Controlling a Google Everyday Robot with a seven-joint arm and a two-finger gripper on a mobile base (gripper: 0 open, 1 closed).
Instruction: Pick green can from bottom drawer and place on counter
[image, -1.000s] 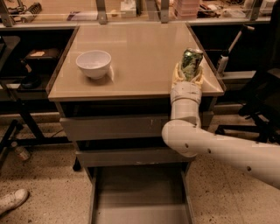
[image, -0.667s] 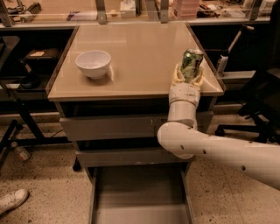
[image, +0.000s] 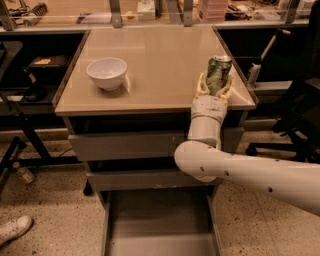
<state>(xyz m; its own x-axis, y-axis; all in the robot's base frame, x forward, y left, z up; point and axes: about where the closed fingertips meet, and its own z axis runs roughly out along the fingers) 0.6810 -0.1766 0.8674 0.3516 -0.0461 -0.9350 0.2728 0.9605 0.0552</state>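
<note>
The green can (image: 219, 74) stands upright between the fingers of my gripper (image: 216, 83) at the front right corner of the beige counter (image: 160, 60). The gripper is shut on the can, with one finger on each side. The can's bottom is hidden behind the gripper, so I cannot tell whether it rests on the counter. My white arm comes in from the lower right and rises in front of the drawers. The bottom drawer (image: 160, 217) is pulled open below and looks empty.
A white bowl (image: 107, 73) sits on the counter's left side. Two shallower grey drawers (image: 125, 145) are closed above the open one. A black chair (image: 300, 115) stands to the right. A cluttered bench (image: 150, 12) runs along the back. A shoe (image: 15, 227) is at the lower left.
The arm's elbow has shifted slightly to the left. The gripper and the green can stay in the same place at the counter's front right corner.
</note>
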